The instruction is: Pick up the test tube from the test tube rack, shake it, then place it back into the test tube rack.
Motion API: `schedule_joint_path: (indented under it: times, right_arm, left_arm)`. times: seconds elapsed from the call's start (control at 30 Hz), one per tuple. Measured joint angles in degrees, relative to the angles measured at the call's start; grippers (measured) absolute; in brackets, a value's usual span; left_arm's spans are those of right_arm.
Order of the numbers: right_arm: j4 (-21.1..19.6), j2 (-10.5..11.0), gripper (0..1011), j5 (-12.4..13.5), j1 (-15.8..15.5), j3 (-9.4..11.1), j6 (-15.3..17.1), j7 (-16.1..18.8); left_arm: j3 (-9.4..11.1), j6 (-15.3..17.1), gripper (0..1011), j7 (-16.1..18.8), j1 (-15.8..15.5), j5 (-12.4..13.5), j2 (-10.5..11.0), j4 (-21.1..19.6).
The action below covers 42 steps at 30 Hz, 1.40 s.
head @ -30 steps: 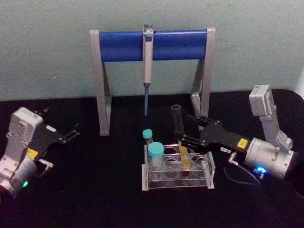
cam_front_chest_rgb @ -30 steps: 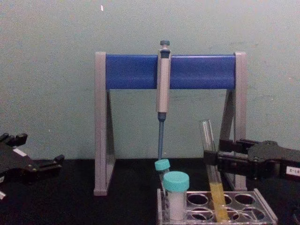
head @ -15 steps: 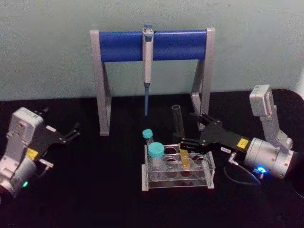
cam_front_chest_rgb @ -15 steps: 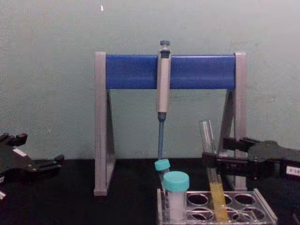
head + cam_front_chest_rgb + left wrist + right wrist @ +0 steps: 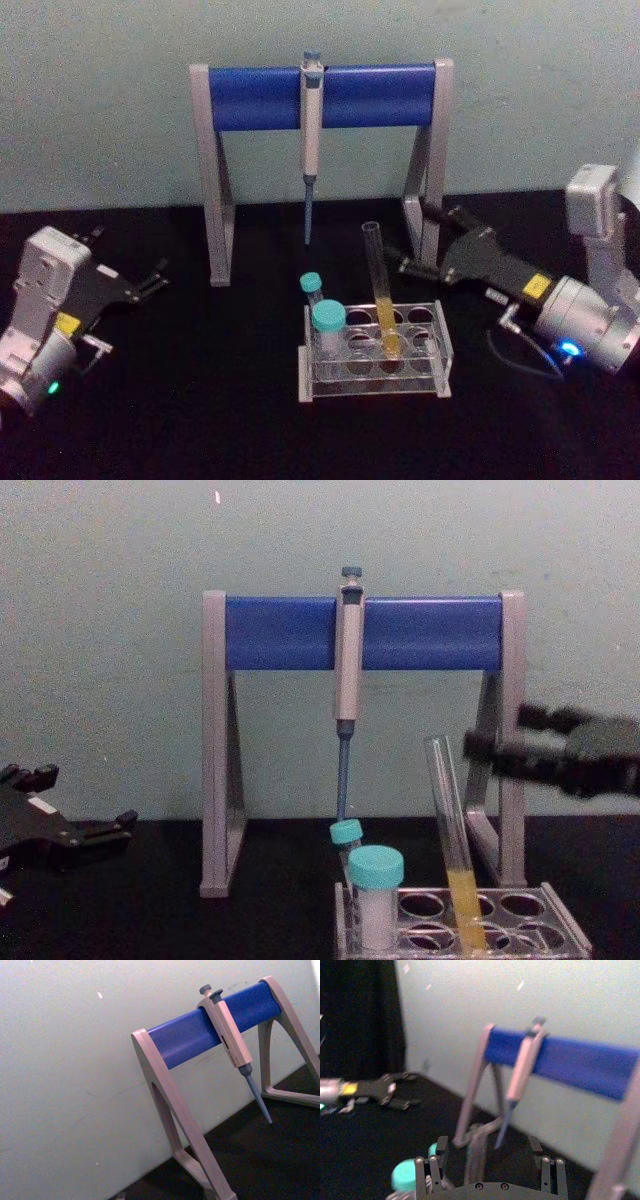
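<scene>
On a black table (image 5: 200, 400) before a pale green wall (image 5: 100, 100), the tube (image 5: 378, 280) leans in the rack (image 5: 375, 385); right gripper (image 5: 412, 240) spread wide nearby, left gripper (image 5: 155, 278) parted, idle.

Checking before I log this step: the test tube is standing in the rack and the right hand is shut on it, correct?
Not quite. The test tube does stand in the test tube rack, but the right hand is open and off to the side of it, near the pipette stand's leg. The head view shows the gap between them.
</scene>
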Motion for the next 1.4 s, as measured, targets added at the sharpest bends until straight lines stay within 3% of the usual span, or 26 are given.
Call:
schedule_joint_path:
  times: [0.1,0.13,0.23,0.27,0.33,0.43,0.47,0.6,0.97,1.4]
  right_arm:
    - [-3.98,-0.19,1000,-1.85,-2.93,2.72,-1.54,-6.11]
    - [-5.82,-0.47,1000,-3.47,-4.40,3.99,-2.12,-9.80]
    - [-7.96,-1.12,1000,-5.88,-6.27,5.44,-2.29,-14.99]
    - [-8.99,-1.71,1000,-7.43,-7.39,6.28,-1.99,-18.15]
    - [-9.58,-2.38,1000,-9.02,-8.23,6.76,-1.39,-21.17]
    - [-9.10,-4.38,1000,-13.38,-9.46,7.13,1.04,-27.71]
    - [-9.10,-4.38,1000,-13.38,-9.46,7.13,1.04,-27.71]
    - [-5.54,-6.89,1000,-17.47,-9.72,6.52,3.90,-32.84]
    - [0.03,-9.97,1000,-19.72,-9.00,6.91,6.55,-34.78]
    - [-0.22,-9.78,1000,-19.72,-9.01,6.78,6.56,-34.75]
  left_arm:
    - [0.00,0.00,1001,0.00,0.00,0.00,0.00,0.00]
    - [0.00,0.00,1001,0.00,0.00,0.00,0.00,0.00]
    - [0.00,0.00,1001,0.00,0.00,0.00,0.00,0.00]
    - [0.00,0.00,1001,0.00,0.00,0.00,0.00,0.00]
    - [0.00,0.00,1001,0.00,0.00,0.00,0.00,0.00]
    - [0.00,0.00,1001,0.00,0.00,0.00,0.00,0.00]
    - [0.00,0.00,1001,0.00,0.00,0.00,0.00,0.00]
    - [0.00,0.00,1001,0.00,0.00,0.00,0.00,0.00]
    - [0.00,0.00,1001,0.00,0.00,0.00,0.00,0.00]
    - [0.00,0.00,1001,0.00,0.00,0.00,0.00,0.00]
